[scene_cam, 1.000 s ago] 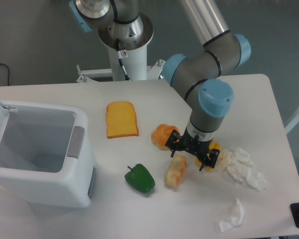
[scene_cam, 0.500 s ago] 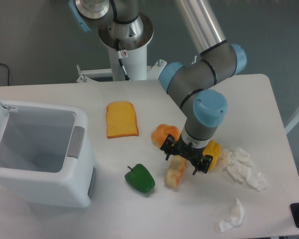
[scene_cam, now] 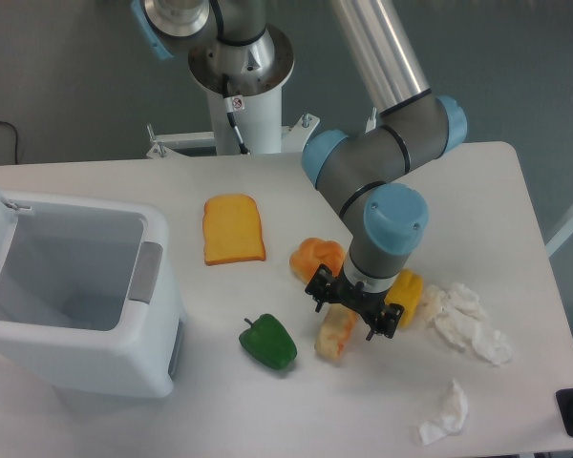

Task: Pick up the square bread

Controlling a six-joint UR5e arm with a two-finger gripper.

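Observation:
The square bread (scene_cam: 332, 337) is a small oblong cream chunk with orange-red crust, lying on the white table at centre front. My gripper (scene_cam: 349, 312) hangs right over its upper end, fingers open and spread to either side of it. The gripper body hides the top of the bread. Nothing is held.
A round orange bun (scene_cam: 315, 258) and a yellow pepper (scene_cam: 408, 295) flank the gripper. A green pepper (scene_cam: 267, 343) lies left of the bread, a flat orange toast slice (scene_cam: 233, 228) farther back. Crumpled tissues (scene_cam: 470, 323) lie to the right, a white bin (scene_cam: 76, 291) at the left.
The gripper has moved left and slightly forward, from beside the yellow pepper to over the square bread's upper end. The bread has not moved.

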